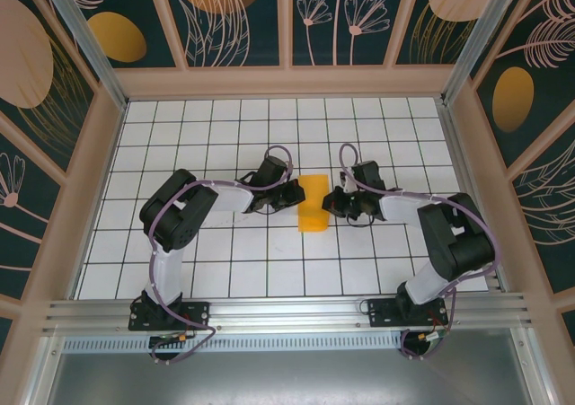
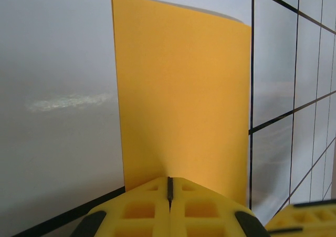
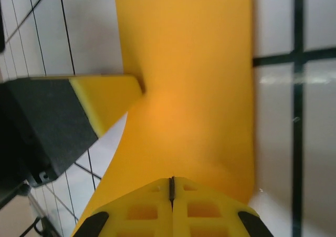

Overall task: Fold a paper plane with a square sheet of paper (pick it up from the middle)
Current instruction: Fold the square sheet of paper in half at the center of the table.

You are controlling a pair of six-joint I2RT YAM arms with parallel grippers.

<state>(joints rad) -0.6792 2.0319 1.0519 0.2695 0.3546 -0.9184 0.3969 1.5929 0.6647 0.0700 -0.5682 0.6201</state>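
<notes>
Right around the middle of the gridded bench (image 1: pixel 225 261), the orange-yellow sheet of paper (image 1: pixel 313 204) sits between the two arms. From above it looks like a narrow strip with its near end slanted. The left tool (image 1: pixel 289 198) meets it at the left edge and the right tool (image 1: pixel 335 200) at the right edge, pretty much facing each other.

On the left wrist cam, the left tool (image 2: pixel 169 188) is clenched on the paper's (image 2: pixel 181 90) near edge, yellow pads pressed together down to a thin seam. Right wrist cam is the same deal: the right tool (image 3: pixel 171 188) is clamped on the paper (image 3: pixel 199 63), which bows a bit near the grip. One yellow finger (image 3: pixel 107 98) of the left tool touches the opposite edge. Can't tell if the sheet is lifted or resting on the bench.
</notes>
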